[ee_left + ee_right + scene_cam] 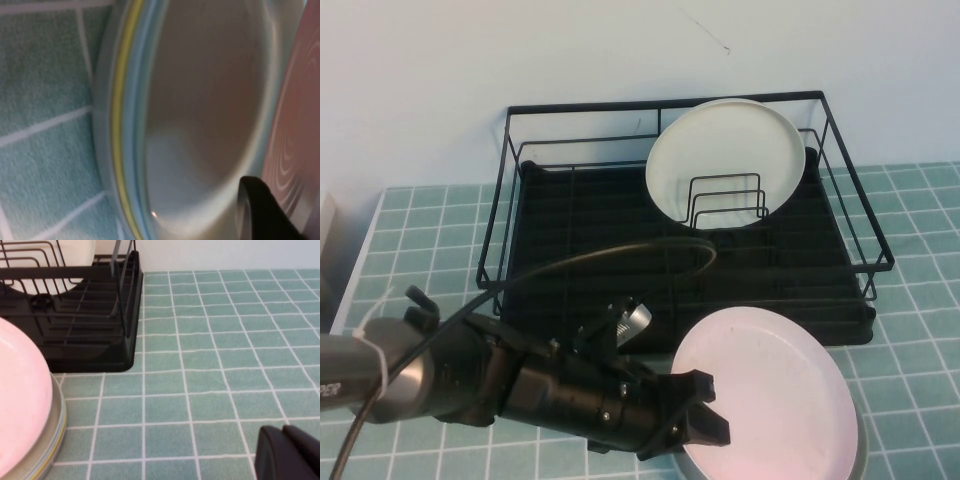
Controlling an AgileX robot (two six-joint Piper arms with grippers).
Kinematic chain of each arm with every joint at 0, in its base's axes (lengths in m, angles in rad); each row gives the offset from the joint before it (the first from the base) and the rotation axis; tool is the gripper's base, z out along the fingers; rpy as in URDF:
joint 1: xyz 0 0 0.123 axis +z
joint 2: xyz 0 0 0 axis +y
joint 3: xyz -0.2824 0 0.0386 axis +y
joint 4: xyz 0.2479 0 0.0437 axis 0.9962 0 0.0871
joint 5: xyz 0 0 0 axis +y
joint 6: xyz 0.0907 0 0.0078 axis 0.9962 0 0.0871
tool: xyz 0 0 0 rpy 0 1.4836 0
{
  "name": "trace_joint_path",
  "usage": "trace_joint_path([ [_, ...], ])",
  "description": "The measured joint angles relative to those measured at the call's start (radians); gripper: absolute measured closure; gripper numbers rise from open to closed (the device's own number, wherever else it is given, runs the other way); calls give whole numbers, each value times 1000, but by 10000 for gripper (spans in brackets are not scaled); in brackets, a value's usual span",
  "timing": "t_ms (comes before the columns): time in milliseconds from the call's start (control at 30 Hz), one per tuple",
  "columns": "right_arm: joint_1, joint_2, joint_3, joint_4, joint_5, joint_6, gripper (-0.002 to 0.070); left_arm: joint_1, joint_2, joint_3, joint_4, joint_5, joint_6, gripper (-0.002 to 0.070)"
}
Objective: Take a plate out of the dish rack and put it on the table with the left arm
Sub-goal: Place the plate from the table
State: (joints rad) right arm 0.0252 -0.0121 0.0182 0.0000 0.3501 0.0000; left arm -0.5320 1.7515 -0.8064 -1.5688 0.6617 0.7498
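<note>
The pale pink plate (775,395) hangs low over the front right of the teal tiled table (420,230), in front of the black dish rack (570,250). My left gripper (712,410) is shut on the plate's left edge. In the left wrist view one black finger (262,212) lies against the plate's ringed underside (295,125). Directly under it lies a stack of grey-green, blue, yellow and grey plates; whether the pink plate touches the stack I cannot tell. My right gripper (289,456) is shut and empty, low over bare tiles to the right of the rack.
A cream-white plate (725,160) leans upright against the wire dividers at the back right of the rack. The left arm's black cable (620,255) arcs over the rack's front. A pale object (325,215) sits at the table's far left edge.
</note>
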Motion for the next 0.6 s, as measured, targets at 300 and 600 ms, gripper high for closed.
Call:
trace_joint_path([
  [300,0,0,0,0,0,0,678,-18,27,0,-34,-30,90,562],
  [600,0,0,0,0,0,0,678,-22,27,0,16,-1,133,270],
])
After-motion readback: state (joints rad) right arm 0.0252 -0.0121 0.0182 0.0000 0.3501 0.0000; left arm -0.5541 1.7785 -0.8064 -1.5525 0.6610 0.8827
